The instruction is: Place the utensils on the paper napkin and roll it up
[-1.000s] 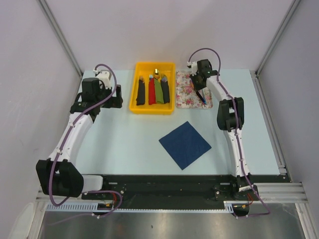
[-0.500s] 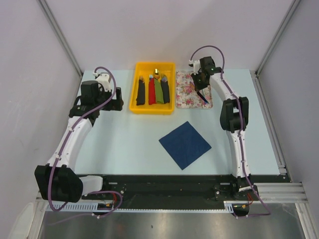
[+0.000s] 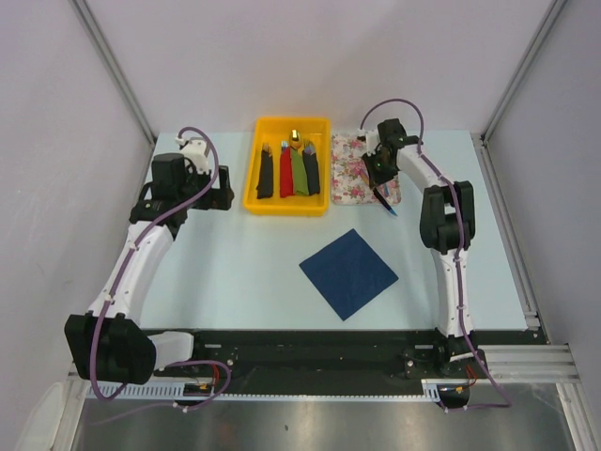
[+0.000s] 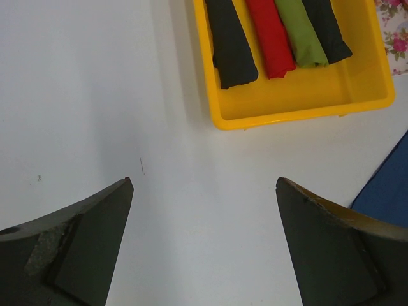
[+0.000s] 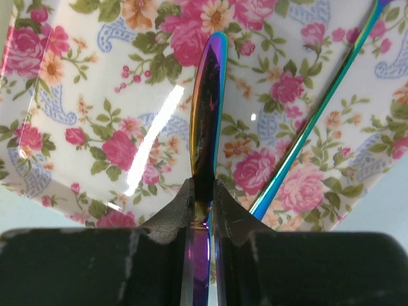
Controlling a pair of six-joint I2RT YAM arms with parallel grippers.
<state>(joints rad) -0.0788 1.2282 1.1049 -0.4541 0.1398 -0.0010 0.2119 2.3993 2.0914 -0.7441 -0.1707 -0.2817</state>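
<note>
From where I stand, the right gripper (image 5: pixel 204 191) at the far right is pinched tight on one slim iridescent utensil (image 5: pixel 207 95), which juts out ahead of the fingers over the floral mat (image 5: pixel 95 102). I cannot tell whether it touches the mat. The second utensil (image 5: pixel 309 131) lies on that mat just beside it, angled away. The paper napkin (image 3: pixel 348 273) lies flat mid-table, well apart from both. The left gripper (image 4: pixel 204 185) hangs with jaws wide apart, holding nothing, near the yellow tray (image 4: pixel 299 109) of rolled bundles (image 4: pixel 271 38).
</note>
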